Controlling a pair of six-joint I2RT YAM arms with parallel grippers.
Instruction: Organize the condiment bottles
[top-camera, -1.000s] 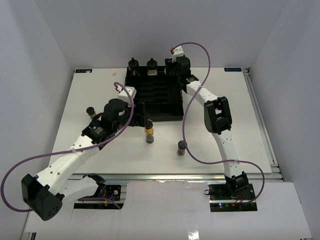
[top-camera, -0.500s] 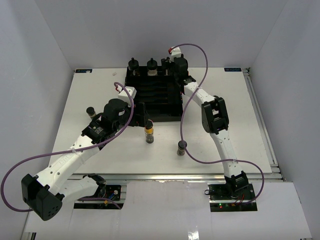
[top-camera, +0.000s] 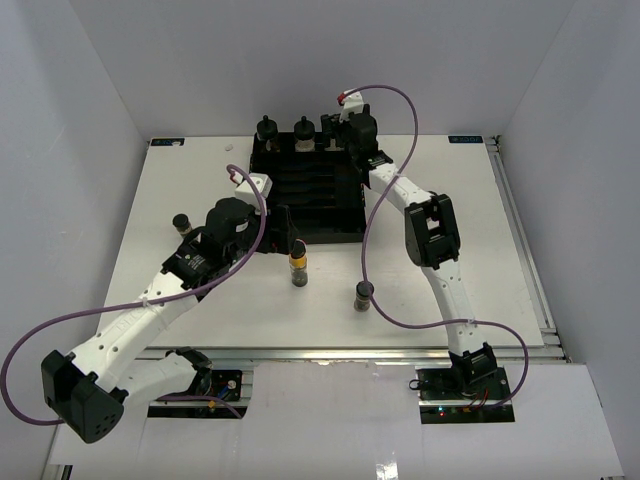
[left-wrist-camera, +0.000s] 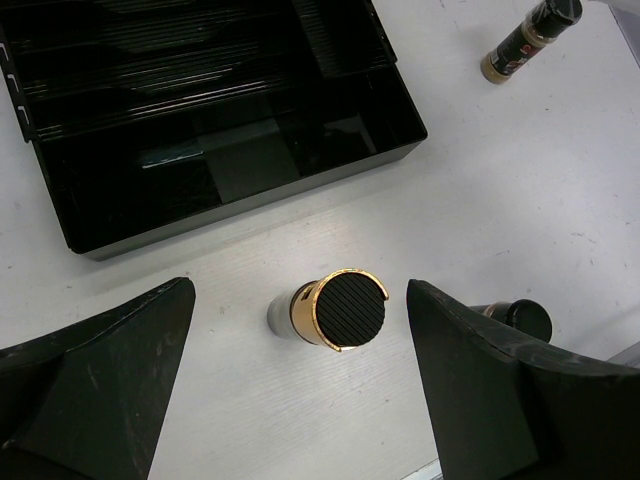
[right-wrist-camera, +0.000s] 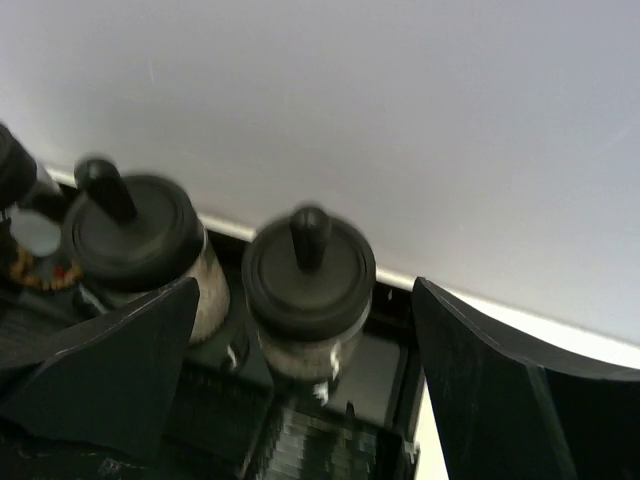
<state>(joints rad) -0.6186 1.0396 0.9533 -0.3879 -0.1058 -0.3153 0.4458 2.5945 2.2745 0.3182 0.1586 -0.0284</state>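
**Left arm lined up on the yellow-banded jar**

My left gripper (left-wrist-camera: 298, 288) hangs over the yellow-banded jar (left-wrist-camera: 335, 310) with its fingers spread wide, one on each side and neither touching. The jar stands upright on the table (top-camera: 200, 180), just in front of the near wall of the black tray (left-wrist-camera: 240, 215).

I judge the next step to be the grasp. The lid sits a little nearer my right-hand finger, so I want to centre the wrist first. Then I would drop straight down until the pads face the body below the lid, and close slowly so the narrow jar is not tipped.

The jar itself is slim, with a ribbed black lid, a bright gold rim and a pale body beneath.

My right gripper (right-wrist-camera: 300, 290) is at the tray's far edge, fingers apart around a squat bottle (right-wrist-camera: 310, 280) with a knobbed black cap. They do not touch it, though this view is blurred. A second squat bottle (right-wrist-camera: 135, 245) stands just beside it.

Two more slim jars (top-camera: 363, 295) (top-camera: 182, 222) wait on the table, well apart.
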